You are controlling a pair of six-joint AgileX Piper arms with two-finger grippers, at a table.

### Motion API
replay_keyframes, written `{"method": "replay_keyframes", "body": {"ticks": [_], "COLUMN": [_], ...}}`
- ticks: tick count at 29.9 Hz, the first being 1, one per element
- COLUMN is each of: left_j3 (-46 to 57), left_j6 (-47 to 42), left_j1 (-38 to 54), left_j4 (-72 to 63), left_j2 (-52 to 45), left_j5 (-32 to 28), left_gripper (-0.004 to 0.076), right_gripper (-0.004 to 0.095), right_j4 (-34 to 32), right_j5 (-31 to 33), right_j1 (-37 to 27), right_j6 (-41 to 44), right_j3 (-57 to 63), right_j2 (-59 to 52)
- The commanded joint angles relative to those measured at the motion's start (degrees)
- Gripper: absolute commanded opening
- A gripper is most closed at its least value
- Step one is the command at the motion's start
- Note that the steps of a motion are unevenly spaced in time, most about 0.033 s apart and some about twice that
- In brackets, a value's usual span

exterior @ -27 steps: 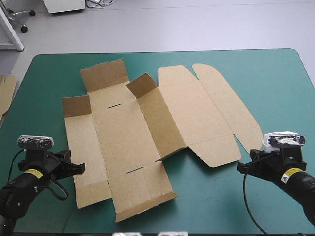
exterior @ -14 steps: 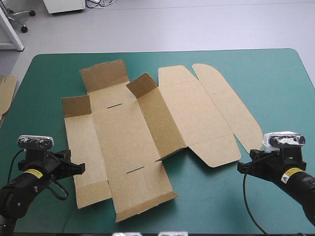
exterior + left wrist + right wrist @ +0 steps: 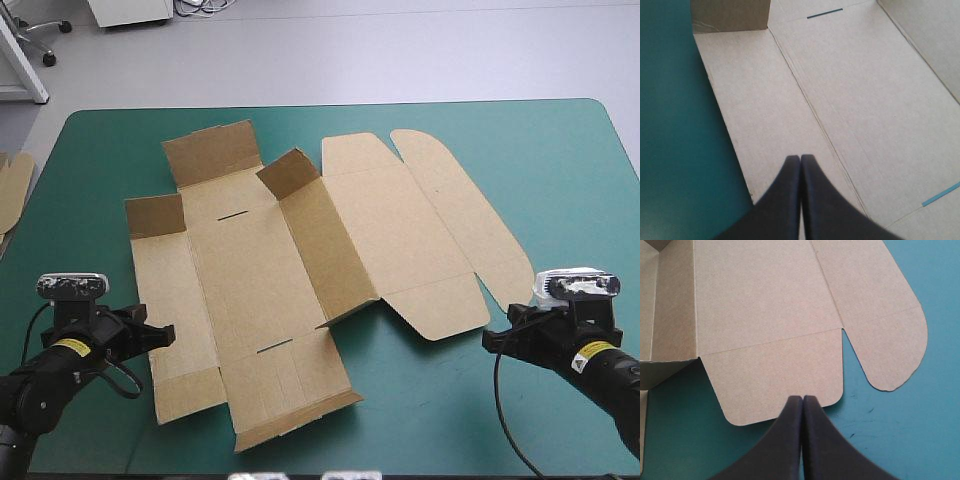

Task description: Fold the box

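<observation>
The brown box lies mostly flat on the teal-green cover, with one long wall and a few end flaps standing up and the lid panel spread flat to the right. My left gripper is shut at the box's left edge, its tip over the left side panel in the left wrist view. At the near right, my right gripper is shut, its tip just short of the lid's rounded near flap in the right wrist view. Neither holds anything.
More brown board shows at the table's left edge. Two narrow slots cut the box floor. The table's near edge lies close behind both grippers.
My left gripper has crept slightly toward the box's left edge. The right arm and the box have not moved.
</observation>
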Motion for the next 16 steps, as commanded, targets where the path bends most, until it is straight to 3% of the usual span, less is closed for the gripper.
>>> {"method": "replay_keyframes", "body": {"ticks": [1,9,16], "left_j3": [-2.26,-7.45,-11.48], "left_j6": [-0.26,12.17,12.77], "left_j1": [-0.01,-0.01,0.34], "left_j4": [-3.9,-23.11,-29.49], "left_j2": [3.16,14.04,23.26], "left_j5": [-4.03,-5.99,-5.08], "left_gripper": [-0.0013,-0.0004,0.0179], "right_gripper": [-0.0034,-0.0034,-0.0034], "right_j4": [0.21,0.21,0.21], "right_j5": [-3.51,-3.51,-3.28], "right_j1": [-0.42,-0.42,-0.42], "right_j6": [-0.43,-0.43,-0.43], "right_j3": [-1.87,-1.87,-1.87], "right_j2": [0.14,0.14,0.14]}}
